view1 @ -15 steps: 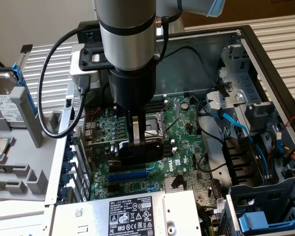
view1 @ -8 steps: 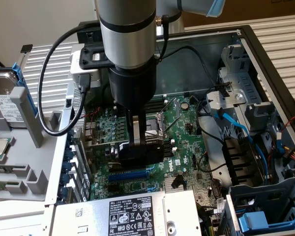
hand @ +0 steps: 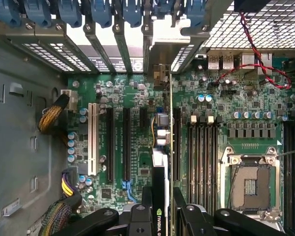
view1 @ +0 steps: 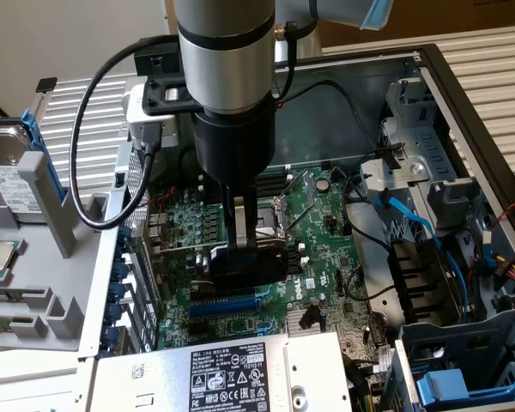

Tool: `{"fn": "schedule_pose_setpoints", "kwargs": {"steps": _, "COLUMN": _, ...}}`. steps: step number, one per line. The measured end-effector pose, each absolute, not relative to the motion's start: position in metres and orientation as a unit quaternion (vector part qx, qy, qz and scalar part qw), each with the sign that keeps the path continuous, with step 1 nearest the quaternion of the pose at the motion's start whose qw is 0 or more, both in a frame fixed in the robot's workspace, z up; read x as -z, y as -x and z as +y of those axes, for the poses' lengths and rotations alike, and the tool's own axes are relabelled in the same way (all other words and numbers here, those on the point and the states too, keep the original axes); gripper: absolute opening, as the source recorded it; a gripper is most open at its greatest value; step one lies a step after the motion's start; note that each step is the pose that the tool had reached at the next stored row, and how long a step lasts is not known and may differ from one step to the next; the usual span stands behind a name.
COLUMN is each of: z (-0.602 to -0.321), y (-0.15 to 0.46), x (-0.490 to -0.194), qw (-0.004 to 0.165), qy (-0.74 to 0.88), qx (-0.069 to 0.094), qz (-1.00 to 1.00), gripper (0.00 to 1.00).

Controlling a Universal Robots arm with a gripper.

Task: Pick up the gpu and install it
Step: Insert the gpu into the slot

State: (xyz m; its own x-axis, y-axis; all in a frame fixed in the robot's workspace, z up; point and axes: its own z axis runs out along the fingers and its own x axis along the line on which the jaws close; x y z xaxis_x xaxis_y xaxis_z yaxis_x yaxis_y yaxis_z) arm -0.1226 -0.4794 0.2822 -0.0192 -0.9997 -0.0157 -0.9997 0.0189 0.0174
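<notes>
"One card in hand. Which way does it lie?"

"The gpu [hand: 160,178] stands on edge over the motherboard [hand: 132,101]. Its long axis runs from the gripper [hand: 162,199] toward the case's rear edge, silver bracket end first."

"Gripped how?"

"Fingers [hand: 146,196] pinch both its faces at the inner end."

"And the case?"

"The case [view1: 326,64] holds the motherboard, an open CPU socket [hand: 249,184], blue cables [view1: 412,223] and a power supply [view1: 232,373] at one edge."

"Its look?"

"Green board, black shroud with a green logo."

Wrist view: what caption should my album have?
The gripper holds the gpu edge-on at the green motherboard's slots.
</notes>
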Motion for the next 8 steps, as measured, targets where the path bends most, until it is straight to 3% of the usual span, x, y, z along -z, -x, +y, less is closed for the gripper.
{"fn": "schedule_pose_setpoints", "kwargs": {"steps": 8, "z": -0.4775, "y": 0.1227, "x": -0.2819, "qw": 0.002, "qy": -0.7, "qx": 0.01, "qz": -0.714, "gripper": 0.26}}
